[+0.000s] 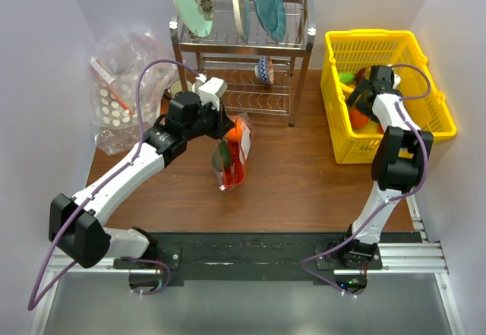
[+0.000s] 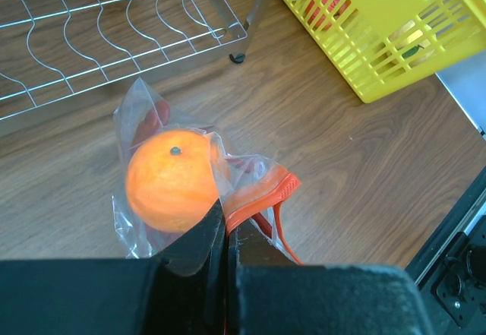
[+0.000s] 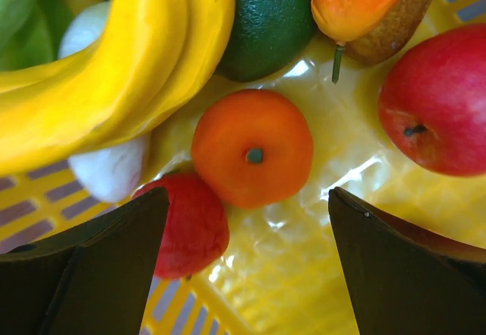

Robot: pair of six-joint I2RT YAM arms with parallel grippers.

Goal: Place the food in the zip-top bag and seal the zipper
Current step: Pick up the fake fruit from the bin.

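My left gripper (image 1: 225,127) is shut on the red top edge of the zip-top bag (image 1: 234,156) and holds it hanging over the table. In the left wrist view the fingers (image 2: 201,232) pinch the red zipper band (image 2: 262,196). Inside the clear pouch (image 2: 137,111) are the round orange (image 2: 168,183), the red lobster (image 1: 236,171) and the dark green fruit (image 1: 221,155). My right gripper (image 1: 363,92) is open and empty inside the yellow basket (image 1: 433,122), its jaws spread wide just above a second orange (image 3: 252,149).
The basket floor (image 3: 304,274) also holds bananas (image 3: 114,69), a dark green fruit (image 3: 272,16), a red apple (image 3: 440,107) and a strawberry (image 3: 186,225). A metal dish rack (image 1: 243,46) with plates stands behind the bag. A heap of clear dotted bags (image 1: 121,92) lies far left.
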